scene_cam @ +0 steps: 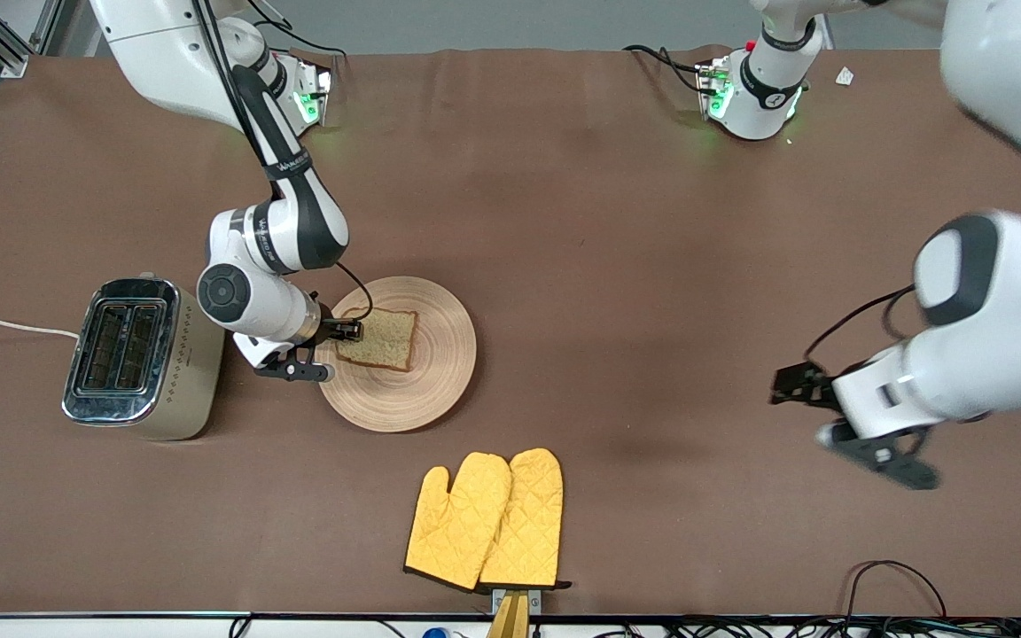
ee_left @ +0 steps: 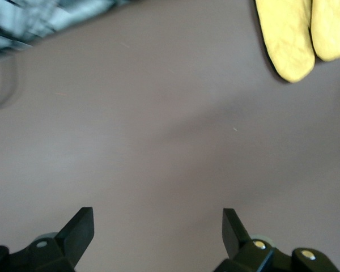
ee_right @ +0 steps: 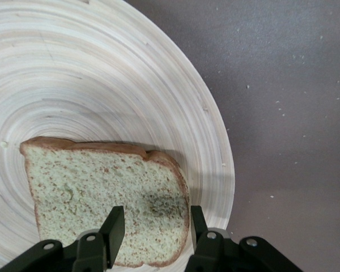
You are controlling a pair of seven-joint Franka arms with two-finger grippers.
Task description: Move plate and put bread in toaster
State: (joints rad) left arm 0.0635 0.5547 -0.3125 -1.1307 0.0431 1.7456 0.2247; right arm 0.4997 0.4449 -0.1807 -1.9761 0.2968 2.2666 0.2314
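Note:
The round pale wooden plate (scene_cam: 440, 354) lies on the brown table beside the cream toaster (scene_cam: 134, 359), which has a chrome top and empty slots. The bread (scene_cam: 382, 341) slice lies flat on the plate. My right gripper (scene_cam: 355, 330) is low at the bread's edge nearest the toaster. In the right wrist view the gripper (ee_right: 156, 224) is open, one finger over the bread (ee_right: 90, 181) and the other at its crust over the plate (ee_right: 102, 85). My left gripper (scene_cam: 790, 387) is moving fast, open and empty, over bare table at the left arm's end; it shows the same in the left wrist view (ee_left: 158, 226).
A pair of yellow oven mitts (scene_cam: 488, 518) lies near the table's front edge, nearer to the front camera than the plate; they also show in the left wrist view (ee_left: 300, 34). The toaster's white cord (scene_cam: 5, 326) runs off toward the right arm's end.

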